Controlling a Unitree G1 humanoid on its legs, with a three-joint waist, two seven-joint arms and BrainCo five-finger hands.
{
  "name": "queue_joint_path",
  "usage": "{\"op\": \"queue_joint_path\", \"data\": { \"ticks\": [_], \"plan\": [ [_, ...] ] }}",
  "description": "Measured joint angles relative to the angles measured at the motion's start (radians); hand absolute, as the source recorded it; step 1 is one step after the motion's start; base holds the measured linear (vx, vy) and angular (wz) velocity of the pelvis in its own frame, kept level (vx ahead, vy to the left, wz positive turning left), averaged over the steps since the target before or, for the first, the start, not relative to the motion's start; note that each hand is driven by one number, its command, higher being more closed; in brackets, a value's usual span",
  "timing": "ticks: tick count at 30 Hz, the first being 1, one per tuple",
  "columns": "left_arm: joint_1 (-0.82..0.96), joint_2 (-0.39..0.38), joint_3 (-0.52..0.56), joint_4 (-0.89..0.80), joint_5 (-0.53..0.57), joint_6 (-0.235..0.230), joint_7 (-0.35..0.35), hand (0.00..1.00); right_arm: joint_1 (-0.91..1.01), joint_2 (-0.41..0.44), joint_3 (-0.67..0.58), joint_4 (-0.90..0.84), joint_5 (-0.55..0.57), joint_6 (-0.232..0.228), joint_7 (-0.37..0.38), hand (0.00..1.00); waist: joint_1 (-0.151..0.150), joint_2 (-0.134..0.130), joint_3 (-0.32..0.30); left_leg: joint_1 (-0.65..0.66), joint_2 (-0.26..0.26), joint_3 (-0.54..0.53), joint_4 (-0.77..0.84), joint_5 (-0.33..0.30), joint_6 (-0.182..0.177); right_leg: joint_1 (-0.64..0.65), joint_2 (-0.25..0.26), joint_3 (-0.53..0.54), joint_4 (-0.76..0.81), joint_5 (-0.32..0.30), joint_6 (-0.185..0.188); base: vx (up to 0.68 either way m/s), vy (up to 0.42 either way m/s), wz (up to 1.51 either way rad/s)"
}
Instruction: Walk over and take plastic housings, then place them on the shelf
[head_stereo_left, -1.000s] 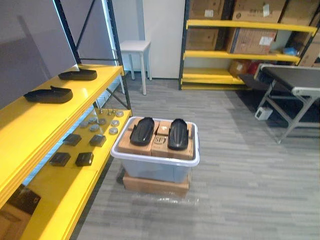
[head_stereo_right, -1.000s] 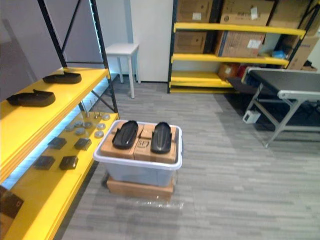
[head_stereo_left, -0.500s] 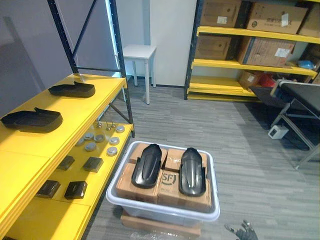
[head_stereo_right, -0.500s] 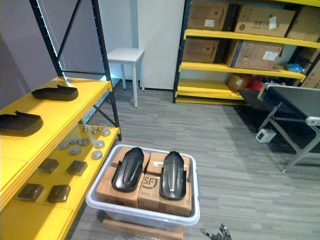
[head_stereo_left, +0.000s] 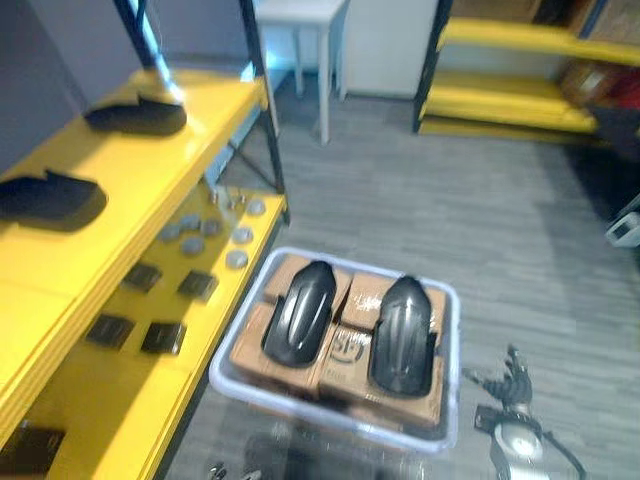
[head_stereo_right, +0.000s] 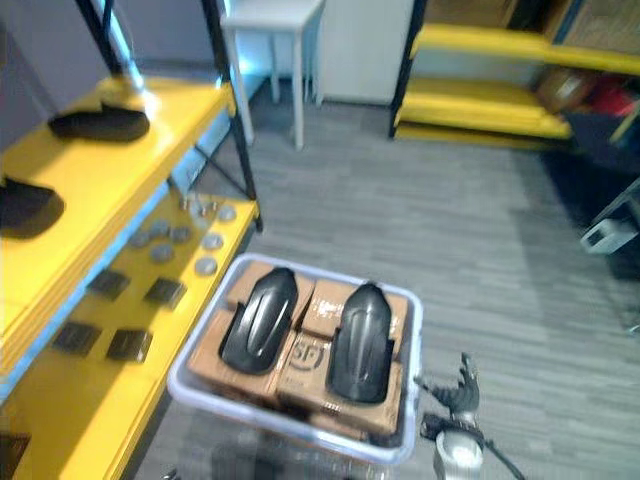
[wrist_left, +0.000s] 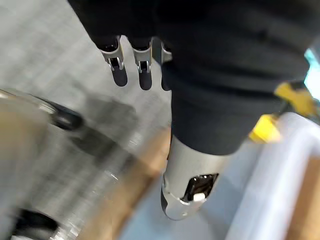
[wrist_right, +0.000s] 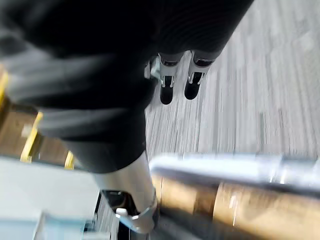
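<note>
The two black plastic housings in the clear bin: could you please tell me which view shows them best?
The left eye view: both black plastic housings lie whole, near centre, on brown cardboard boxes. The right eye view shows nearly the same. The wrist views catch the clear bin rim and cardboard.

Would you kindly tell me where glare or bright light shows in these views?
Left eye view: pale highlights streak both glossy black plastic housings in the translucent storage bin, and a bright light strip glows above the yellow shelf. Right wrist view: the bin's rim shines white.
</note>
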Motion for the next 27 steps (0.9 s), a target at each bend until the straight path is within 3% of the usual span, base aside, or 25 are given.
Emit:
{"op": "queue_joint_path", "data": {
  "ticks": [3, 7, 12, 15, 21, 22, 27],
  "plan": [
    [-0.017, 0.001, -0.021, -0.001, -0.02, -0.009, 0.006, 0.0, -0.071, -0.009, 0.012, 0.008, 0.0, 0.0, -0.04, 0.0, 0.026, 0.009, 0.038, -0.053, -0.013, -0.021, 0.026, -0.004, 0.006, -0.026, -0.012, -0.016, -0.014, 0.021, 0.004, -0.12, 0.061, 0.21],
    [-0.034, 0.004, -0.058, -0.003, -0.052, -0.017, 0.024, 0.0, -0.135, -0.019, 0.031, 0.018, 0.0, 0.001, -0.083, 0.0, 0.032, 0.018, 0.081, -0.121, -0.029, -0.033, 0.081, -0.02, 0.018, -0.064, -0.025, -0.017, -0.012, 0.039, 0.01, -0.11, 0.078, 0.05],
    [-0.092, 0.017, -0.145, -0.003, -0.067, -0.033, 0.044, 0.0, -0.29, -0.111, 0.028, 0.213, 0.001, 0.014, -0.144, 0.0, 0.037, 0.045, 0.115, -0.209, -0.04, -0.036, 0.138, -0.024, 0.025, -0.139, -0.036, -0.012, 0.015, 0.051, 0.012, -0.09, 0.054, 0.0],
    [-0.133, 0.014, -0.199, -0.003, -0.092, -0.046, 0.068, 0.0, -0.429, -0.177, 0.026, 0.334, -0.013, 0.067, -0.187, 0.0, 0.039, 0.075, 0.131, -0.252, -0.038, -0.037, 0.169, -0.025, 0.026, -0.176, -0.034, -0.009, 0.032, 0.057, 0.01, -0.08, 0.021, -0.03],
    [-0.151, 0.014, -0.238, -0.001, -0.107, -0.056, 0.093, 0.0, -0.466, -0.189, 0.028, 0.381, -0.064, 0.106, -0.232, 0.0, 0.044, 0.089, 0.138, -0.276, -0.035, -0.037, 0.174, -0.026, 0.026, -0.201, -0.03, -0.008, 0.036, 0.062, 0.008, -0.01, 0.001, -0.01],
    [-0.154, 0.014, -0.25, -0.001, -0.111, -0.057, 0.096, 0.0, -0.473, -0.194, 0.028, 0.389, -0.063, 0.107, -0.237, 1.0, 0.044, 0.089, 0.138, -0.279, -0.035, -0.037, 0.176, -0.026, 0.026, -0.202, -0.03, -0.008, 0.036, 0.062, 0.008, 0.0, 0.0, 0.0],
    [-0.171, 0.028, -0.281, 0.001, -0.118, -0.066, 0.106, 0.0, -0.562, -0.262, 0.03, 0.517, -0.06, 0.099, -0.243, 1.0, 0.044, 0.09, 0.139, -0.297, -0.037, -0.039, 0.181, -0.026, 0.026, -0.211, -0.031, -0.01, 0.026, 0.073, 0.007, 0.0, 0.0, 0.0]
  ]
}}
